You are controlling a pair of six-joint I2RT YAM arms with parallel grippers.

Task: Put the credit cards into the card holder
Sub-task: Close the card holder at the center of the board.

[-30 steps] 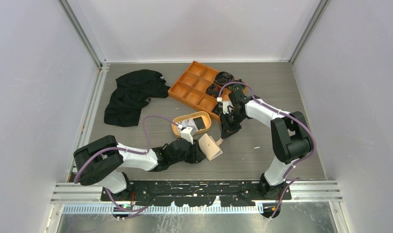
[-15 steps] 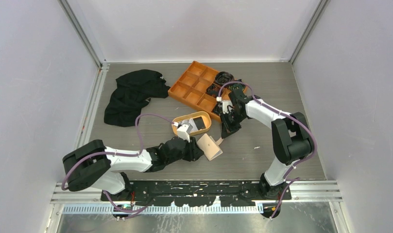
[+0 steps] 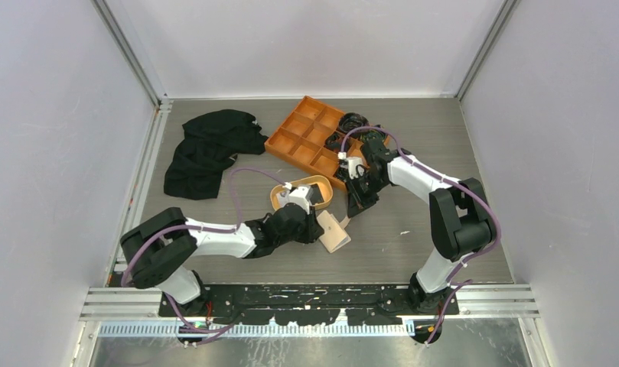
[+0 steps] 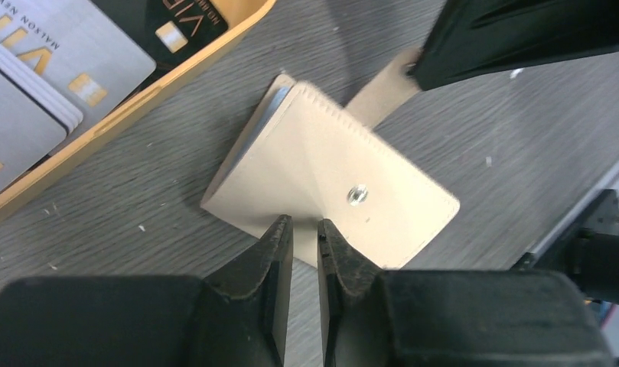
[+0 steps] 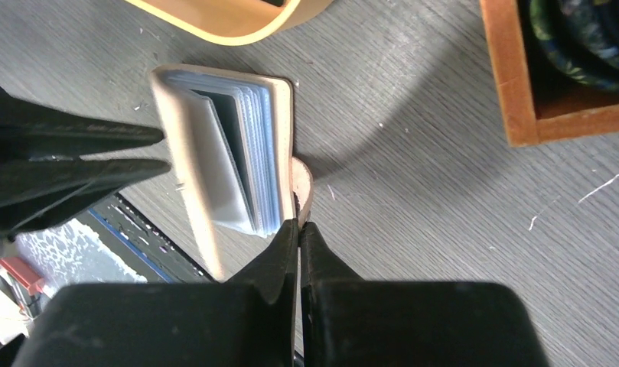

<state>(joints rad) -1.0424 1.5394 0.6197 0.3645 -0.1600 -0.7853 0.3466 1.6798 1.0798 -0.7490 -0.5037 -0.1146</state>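
**Left arm:** lies low over the bench (image 3: 474,130). The forearm runs from its base toward the oval orange dish (image 3: 279,200), and the wrist sits at the dish's near side.

**Left gripper** (image 4: 304,223): jaws almost together with a thin gap, tips at the near edge of the card holder (image 4: 344,168). Whether they clamp the cover cannot be told.

**Right arm:** elbow raised well to the right of the dish, forearm angled back toward it, wrist pitched downward.

**Right gripper** (image 5: 299,225): jaws closed, pinching the end of the snap tab (image 5: 302,191).

**Surroundings:**
- Orange divided tray (image 3: 297,145): beyond the dish, to the far right.
- Dark coiled item (image 3: 354,122): in the tray's end compartment, farthest from the dish.
- Black cloth (image 3: 210,149): crumpled, beyond the dish to the far left, well apart from it.
- The dish's rim lies just beside the card holder, and the right gripper stands between the holder and the tray.

**Credit cards** (image 4: 69,69): in the dish, overlapping. Several are pale grey with gold chips and "VIP" print, and one is black.

**Card holder:** on the bench just beside the dish, at its near right, between the two grippers.
- The beige stitched cover faces up and carries a metal snap stud (image 4: 357,196).
- It is partly open, with clear inner sleeves fanned out.
- Its long axis is diagonal, running from the dish toward the near right.
- The snap tab juts from one long side toward the far right.
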